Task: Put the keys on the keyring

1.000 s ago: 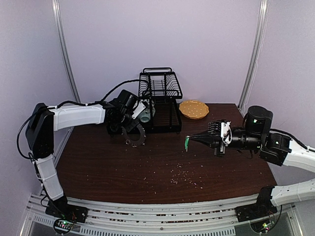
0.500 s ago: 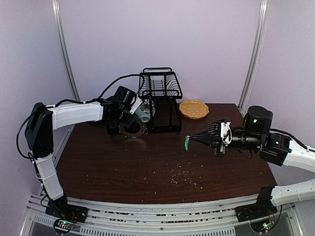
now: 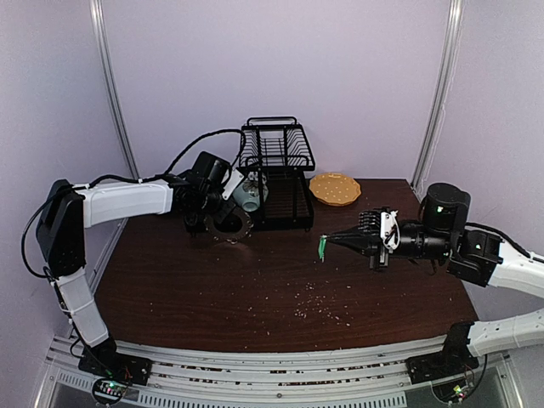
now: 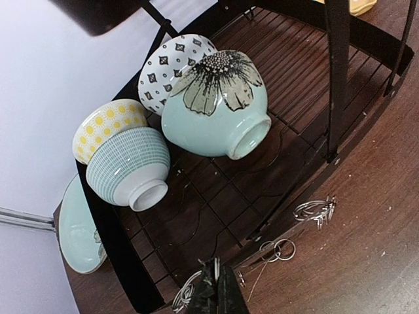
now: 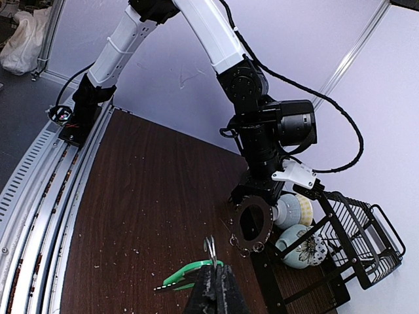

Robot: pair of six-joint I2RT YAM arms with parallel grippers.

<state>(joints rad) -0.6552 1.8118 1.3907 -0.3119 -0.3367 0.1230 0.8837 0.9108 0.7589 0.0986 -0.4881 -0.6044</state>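
Alignment step, nothing threaded yet. Holding keyring [image 5: 267, 226] in left gripper [image 4: 217, 281], fingers closed on its rim, up off the desk [image 3: 170, 280] toward the back edge, left of centre, just beside the rack [image 3: 276, 144]. Pinching key [image 5: 190, 273] in right gripper [image 5: 215, 275], clamped at the green head end, blade pointing away, up over the desk right of centre, well apart from the keyring. From right wrist: keyring roughly face-on toward the key, wire loops hanging off its lower rim. From left wrist: only a few loops plus bowls [image 4: 213, 121] in the rack; disc itself hard to make out. Next, probably: bring both grippers together mid-desk, pick one loop, line the key's head up with it and slide on. Needs fine aim on small, loose-looking loops, likely to swing away on contact. Cannot tell whether the key's head hole sits clear of the fingers.
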